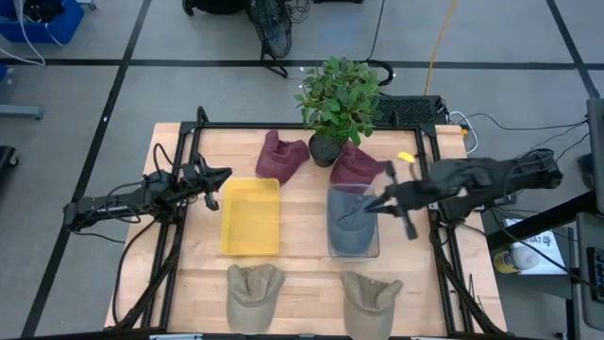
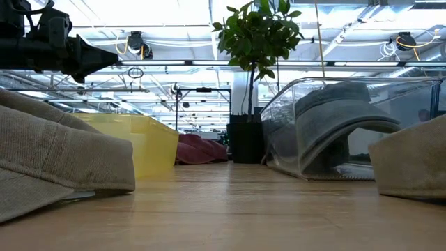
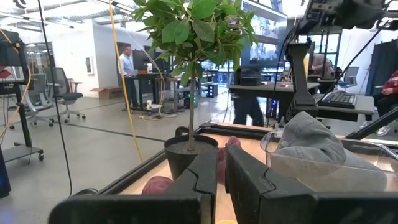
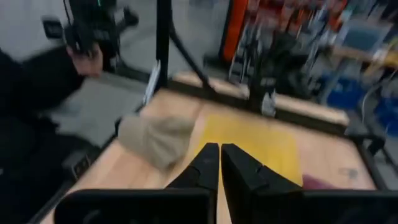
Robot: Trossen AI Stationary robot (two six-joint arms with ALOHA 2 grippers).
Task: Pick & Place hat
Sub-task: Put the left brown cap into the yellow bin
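Observation:
A grey hat [image 1: 351, 222] lies in a clear bin [image 1: 332, 247] right of the table's centre, its brim arched against the bin's floor [image 2: 334, 118]. My right gripper [image 1: 368, 205] hovers over that bin, shut and empty [image 4: 220, 158], pointing toward the table's left. My left gripper [image 1: 226, 177] is raised beside the far left corner of a yellow tray [image 1: 250, 217], shut with nothing in it [image 3: 222, 168]. Two maroon hats [image 1: 281, 156] [image 1: 357, 165] lie at the far side. Two tan hats [image 1: 255, 293] [image 1: 370, 302] lie by the near edge.
A potted plant [image 1: 338, 99] stands at the far edge between the maroon hats. A black frame [image 1: 189, 142] runs round the table. Bare wood shows between the trays and the tan hats. People stand in the room beyond the table [image 3: 127, 62].

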